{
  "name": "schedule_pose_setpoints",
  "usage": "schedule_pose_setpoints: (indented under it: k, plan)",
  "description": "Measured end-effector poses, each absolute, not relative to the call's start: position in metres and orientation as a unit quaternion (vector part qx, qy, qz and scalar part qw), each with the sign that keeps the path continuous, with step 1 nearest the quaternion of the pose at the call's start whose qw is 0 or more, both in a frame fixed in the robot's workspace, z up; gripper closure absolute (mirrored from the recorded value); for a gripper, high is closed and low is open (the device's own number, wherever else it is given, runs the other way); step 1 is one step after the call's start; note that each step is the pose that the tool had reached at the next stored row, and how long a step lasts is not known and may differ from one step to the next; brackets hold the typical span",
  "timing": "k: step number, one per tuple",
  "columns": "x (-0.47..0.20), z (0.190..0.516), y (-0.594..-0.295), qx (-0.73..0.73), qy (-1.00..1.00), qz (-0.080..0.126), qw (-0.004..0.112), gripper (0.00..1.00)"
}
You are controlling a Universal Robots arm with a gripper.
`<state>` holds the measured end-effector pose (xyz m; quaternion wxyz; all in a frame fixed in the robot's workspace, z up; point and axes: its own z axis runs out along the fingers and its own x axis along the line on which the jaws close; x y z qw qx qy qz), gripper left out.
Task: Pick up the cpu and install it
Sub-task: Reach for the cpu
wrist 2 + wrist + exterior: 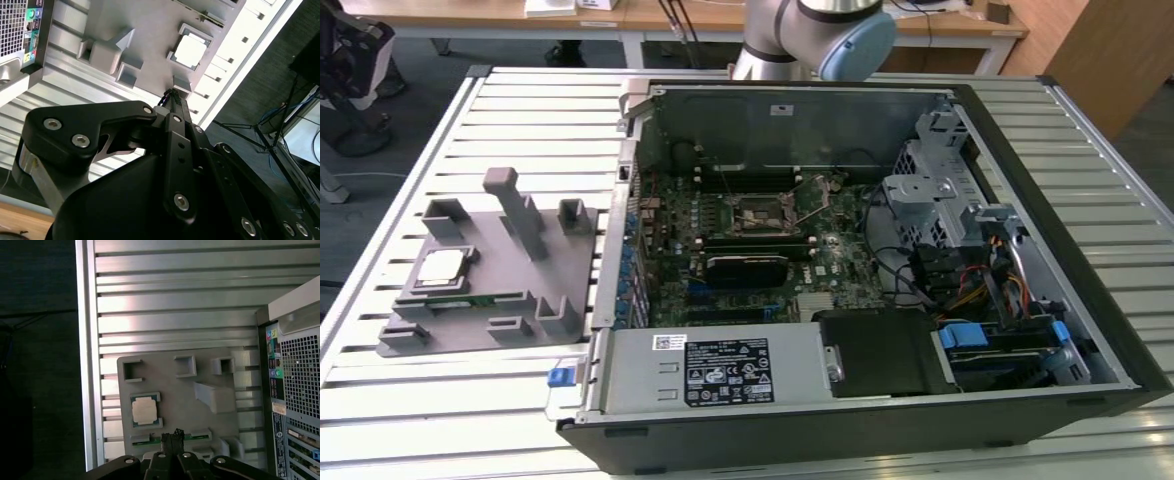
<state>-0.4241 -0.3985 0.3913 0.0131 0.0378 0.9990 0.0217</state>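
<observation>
Cpu (443, 265): lies flat, silver top up, in a square pocket of the grey holder (480, 335). The holder sits on the slatted tabletop (454, 400) at the exterior view's left, outside the computer case (720, 425).
Tool (173, 434): fingertips together with nothing between them, clear of the cpu in both wrist views; it is well above the holder.
Memory stick (144, 441): green, just beside the cpu; its middle is hidden behind the tool's tips in the first wrist view.
Socket (761, 212): dark square inside the open case; its contents are hard to make out.
Arm (807, 35): cut off by the exterior view's top edge.
</observation>
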Motion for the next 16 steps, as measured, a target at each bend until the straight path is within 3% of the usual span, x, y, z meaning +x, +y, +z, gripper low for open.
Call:
schedule_pose_setpoints:
  k: [16]
  plan:
    - [-0.437,0.391,-0.398,0.038,0.999,0.022,0.013,0.89]
